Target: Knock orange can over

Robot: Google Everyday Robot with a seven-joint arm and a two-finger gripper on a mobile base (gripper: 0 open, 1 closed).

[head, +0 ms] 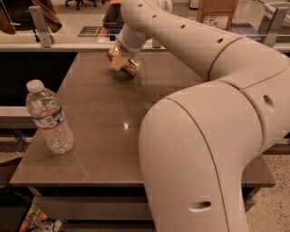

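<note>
The orange can [130, 67] has a golden-amber body and lies tilted, nearly on its side, at the far middle of the brown table [99, 118]. My gripper [118, 60] is right at the can, gripping it, at the end of the white arm that reaches in from the right. The arm's big elbow fills the right foreground and hides that part of the table.
A clear plastic water bottle [49, 118] stands upright near the table's front left edge. A glass rail with metal posts [40, 25] runs behind the table. A cardboard box [220, 13] stands at the back right.
</note>
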